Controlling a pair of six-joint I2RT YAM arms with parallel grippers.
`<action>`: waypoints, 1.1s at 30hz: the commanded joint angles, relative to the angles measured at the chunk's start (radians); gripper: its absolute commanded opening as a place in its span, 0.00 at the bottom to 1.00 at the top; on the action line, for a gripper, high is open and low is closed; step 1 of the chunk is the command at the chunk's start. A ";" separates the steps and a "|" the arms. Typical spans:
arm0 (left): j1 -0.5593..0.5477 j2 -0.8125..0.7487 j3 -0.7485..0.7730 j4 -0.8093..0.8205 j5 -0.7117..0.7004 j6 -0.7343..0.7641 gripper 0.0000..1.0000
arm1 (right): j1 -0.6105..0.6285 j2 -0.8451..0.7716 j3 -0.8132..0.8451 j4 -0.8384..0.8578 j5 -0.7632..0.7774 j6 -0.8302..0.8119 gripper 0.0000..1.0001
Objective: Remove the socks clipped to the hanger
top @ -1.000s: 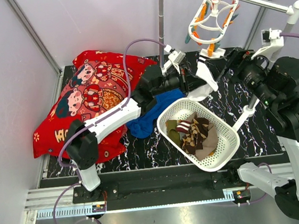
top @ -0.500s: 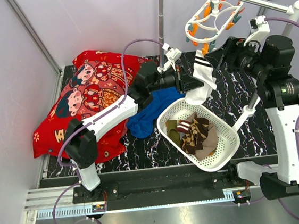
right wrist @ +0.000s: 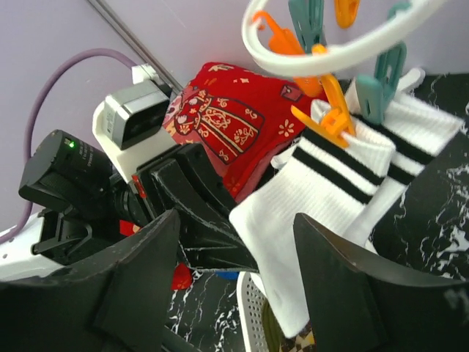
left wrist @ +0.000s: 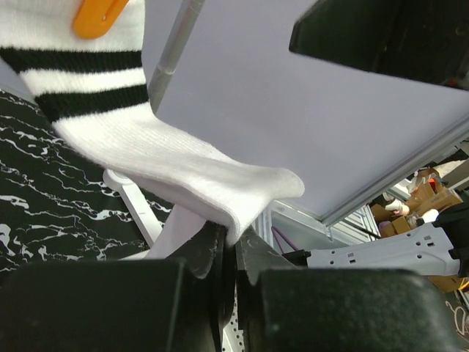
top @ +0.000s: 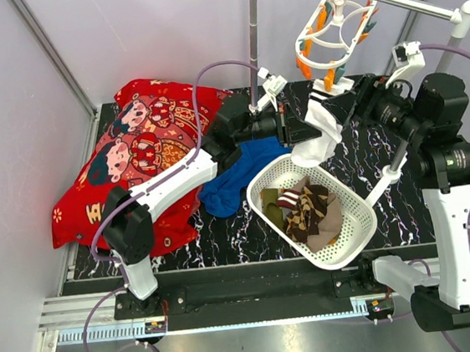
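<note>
White sock (left wrist: pixel 168 158), black bands: cuff clipped under orange peg (left wrist: pixel 99 15) of hanger (top: pixel 333 27), hung on rail (top: pixel 402 0) over table's far right; foot pinched tight near heel in left gripper (left wrist: pixel 229 249). Second matching sock (right wrist: pixel 418 139) alongside, on teal peg (right wrist: pixel 368 95). Right gripper (right wrist: pixel 236 220): fingers wide apart, empty, near hanger. Basket (top: pixel 357 214) below, more socks (top: pixel 306 210) inside.
</note>
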 commanded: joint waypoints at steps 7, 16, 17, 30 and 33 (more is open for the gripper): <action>0.004 -0.007 0.060 -0.019 0.023 0.025 0.11 | -0.003 -0.138 -0.168 -0.044 0.118 0.211 0.69; 0.004 0.001 0.054 0.024 0.025 -0.001 0.13 | -0.003 -0.142 -0.235 -0.021 0.129 0.285 0.65; 0.004 0.001 0.054 0.027 0.024 -0.004 0.14 | -0.003 -0.147 -0.249 -0.012 0.127 0.296 0.64; 0.003 0.004 0.023 0.075 0.017 -0.029 0.18 | -0.002 -0.185 -0.315 0.056 0.136 0.385 0.27; 0.004 -0.022 -0.008 0.066 0.011 -0.011 0.32 | -0.002 -0.208 -0.315 0.083 0.149 0.389 0.00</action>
